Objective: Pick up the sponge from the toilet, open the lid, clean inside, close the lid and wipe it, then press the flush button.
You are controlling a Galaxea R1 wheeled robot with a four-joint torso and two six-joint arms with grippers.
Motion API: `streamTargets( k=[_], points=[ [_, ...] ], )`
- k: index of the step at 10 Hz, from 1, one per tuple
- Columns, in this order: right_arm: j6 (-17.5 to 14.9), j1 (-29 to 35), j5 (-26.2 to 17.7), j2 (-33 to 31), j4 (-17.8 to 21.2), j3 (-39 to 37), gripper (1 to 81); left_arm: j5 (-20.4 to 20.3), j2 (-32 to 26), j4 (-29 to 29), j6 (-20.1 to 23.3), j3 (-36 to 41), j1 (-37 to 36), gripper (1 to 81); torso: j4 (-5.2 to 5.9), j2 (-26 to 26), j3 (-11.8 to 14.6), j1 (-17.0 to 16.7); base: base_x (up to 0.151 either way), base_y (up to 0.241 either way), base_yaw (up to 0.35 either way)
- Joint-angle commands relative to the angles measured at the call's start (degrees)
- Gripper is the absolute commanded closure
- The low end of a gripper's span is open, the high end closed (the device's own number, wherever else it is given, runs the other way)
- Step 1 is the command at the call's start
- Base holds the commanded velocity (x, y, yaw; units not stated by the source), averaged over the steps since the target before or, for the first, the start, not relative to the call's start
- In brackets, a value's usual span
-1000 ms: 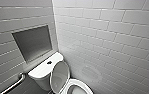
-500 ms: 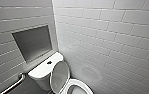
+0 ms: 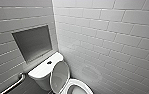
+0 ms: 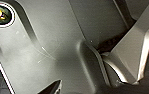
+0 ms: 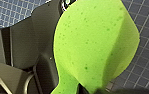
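Observation:
The white toilet (image 3: 43, 71) stands in the corner of the tiled walls, low in the head view. Its lid (image 3: 60, 76) is raised and leans back against the tank, so the oval bowl rim (image 3: 77, 85) lies open. The small dark flush button (image 3: 49, 62) sits in the middle of the tank top. In the right wrist view the bright green sponge (image 5: 95, 45) looms large and bends over. My right gripper (image 5: 88, 88) is shut on its narrow end, above a dark tiled floor. My left gripper stands open.
A recessed grey niche (image 3: 32, 43) is set in the wall above the tank. A metal grab bar (image 3: 13, 83) runs along the wall left of the toilet. White tiled walls close in on both sides. The floor (image 5: 145, 62) has small dark tiles.

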Motion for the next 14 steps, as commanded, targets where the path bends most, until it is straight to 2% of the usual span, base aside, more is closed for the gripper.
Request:
streamTargets(
  k=[1,3,5,7,8,11,12,13,14],
  points=[
    [0.2,11.23,-2.41,-21.53,-1.28,39.61,81.1,4.24,-0.66,-0.55,0.22,1.55,-0.44,1.0,0.0,0.0,0.0,0.0,0.0,0.0,0.0],
    [-0.05,13.7,-2.76,-24.29,-1.71,44.74,81.1,4.24,-0.49,-0.64,0.22,1.55,-0.27,1.0,0.0,0.0,0.0,0.0,0.0,0.0,0.0],
    [0.47,15.02,-2.85,-25.67,-0.65,45.1,81.1,4.24,0.12,-0.64,0.22,1.55,-0.18,1.0,0.0,0.0,0.0,0.0,0.0,0.0,0.0],
    [2.49,17.75,-2.85,-28.76,-0.31,46.94,81.1,4.24,0.39,-0.55,0.22,1.55,-0.26,1.0,0.0,0.0,0.0,0.0,0.0,0.0,0.0],
    [3.89,19.5,-2.76,-30.43,-0.39,47.47,81.1,4.24,0.31,-0.64,0.22,1.55,-0.18,1.0,0.0,0.0,-3.15,0.0,0.0,0.0,0.0],
    [6.27,26.35,-3.29,-34.48,-0.39,51.24,81.1,4.24,0.31,-0.64,0.22,1.55,-0.09,1.0,0.0,0.0,-6.64,0.0,0.0,0.0,0.0],
    [6.36,29.25,-4.24,-35.71,-0.31,53.01,81.1,4.24,0.39,-0.72,0.14,1.55,-0.09,1.0,0.0,0.02,-6.81,0.0,0.0,0.0,0.0],
    [6.71,32.33,-6.36,-36.33,-0.21,53.81,81.1,4.24,0.48,-0.81,0.22,1.55,0.0,1.0,0.0,0.05,-5.33,0.02,0.0,0.0,0.0],
    [7.85,35.49,-8.73,-36.33,-0.3,53.81,81.1,4.24,0.31,-0.81,0.22,1.55,0.0,1.0,0.0,0.07,-5.75,0.02,0.0,0.0,0.0]
  ],
)
